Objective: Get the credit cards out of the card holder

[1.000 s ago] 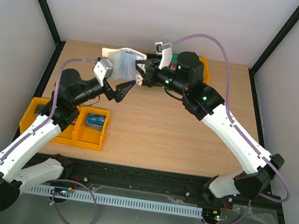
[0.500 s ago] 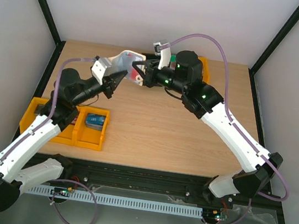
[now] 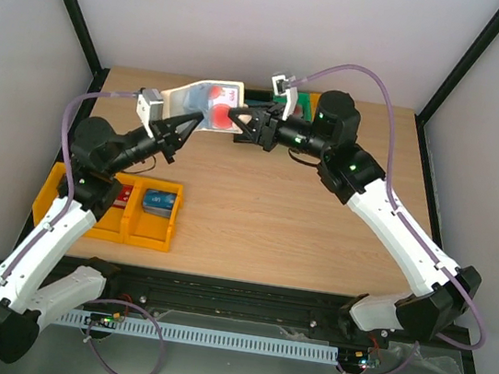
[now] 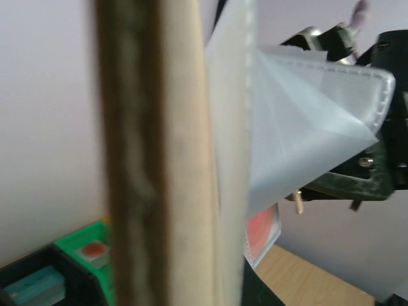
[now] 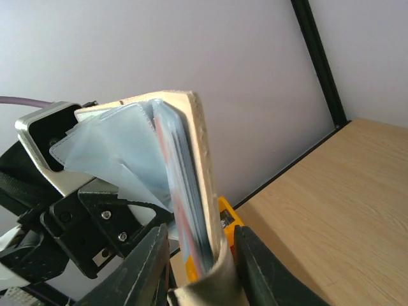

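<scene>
L gripper (image 3: 190,126) clenched on card holder (image 3: 199,98), held aloft; R gripper (image 3: 240,117) straddles its edge, can't tell if gripping

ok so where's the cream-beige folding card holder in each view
top external: cream-beige folding card holder upper middle, slightly left, opened out
left wrist: holder edge-on, a tall cream band left of centre, pale sleeves fanning right
right wrist: holder upright at centre, cream cover on its right side
shared landmark: the red plastic card tucked inside it, visible in all three
</scene>
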Tool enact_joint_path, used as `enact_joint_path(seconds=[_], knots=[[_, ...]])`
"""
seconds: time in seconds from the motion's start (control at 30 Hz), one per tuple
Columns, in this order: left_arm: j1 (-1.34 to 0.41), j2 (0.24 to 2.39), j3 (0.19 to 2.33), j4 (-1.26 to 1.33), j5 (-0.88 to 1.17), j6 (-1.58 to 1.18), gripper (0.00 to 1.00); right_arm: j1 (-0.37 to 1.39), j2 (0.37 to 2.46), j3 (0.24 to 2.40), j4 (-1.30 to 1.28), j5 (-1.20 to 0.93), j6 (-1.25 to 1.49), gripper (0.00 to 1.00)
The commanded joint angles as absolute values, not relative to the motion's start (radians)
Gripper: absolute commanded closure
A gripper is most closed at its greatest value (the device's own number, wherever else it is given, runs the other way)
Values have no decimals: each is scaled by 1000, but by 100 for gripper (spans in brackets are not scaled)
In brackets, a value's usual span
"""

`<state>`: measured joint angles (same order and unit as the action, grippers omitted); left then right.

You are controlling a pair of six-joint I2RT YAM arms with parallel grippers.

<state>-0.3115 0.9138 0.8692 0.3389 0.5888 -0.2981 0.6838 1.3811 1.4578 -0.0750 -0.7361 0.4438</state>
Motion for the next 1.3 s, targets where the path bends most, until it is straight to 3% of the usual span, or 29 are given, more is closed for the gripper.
enact_joint_path(seconds=[0.0,0.1,0.2,0.3,0.33,0.4,0.47,0.57,0.63,0.73,0.83,1.0,1.27], knots=[[-307,898,860,462,717,-370,98,680,1370,1441,34,-832,495,74],[-309,898,861,470,740,-377,98,680,1384,1441,69,-852,521,77],[-309,898,857,470,745,-385,98,680,1396,1453,73,-856,525,97],[-303,899,858,423,640,-405,98,677,1392,1466,36,-812,500,98],[-300,900,861,379,515,-407,85,673,1391,1475,1,-770,485,98],[-286,914,867,267,270,-409,58,670,1398,1513,-114,-634,441,98],[-256,938,874,142,51,-404,50,670,1419,1569,-275,-421,402,98],[-207,983,897,-39,-146,-377,47,719,1488,1688,-534,-7,330,98],[-195,979,893,-46,-123,-338,45,778,1568,1775,-690,234,288,98],[-197,934,864,53,39,-321,47,821,1706,1913,-888,383,284,98],[-212,920,853,166,288,-341,57,841,1768,2000,-923,332,277,99],[-273,934,812,273,561,-469,76,842,1715,1931,-735,-80,223,98],[-284,936,786,313,666,-507,76,807,1536,1662,-415,-521,220,98]])
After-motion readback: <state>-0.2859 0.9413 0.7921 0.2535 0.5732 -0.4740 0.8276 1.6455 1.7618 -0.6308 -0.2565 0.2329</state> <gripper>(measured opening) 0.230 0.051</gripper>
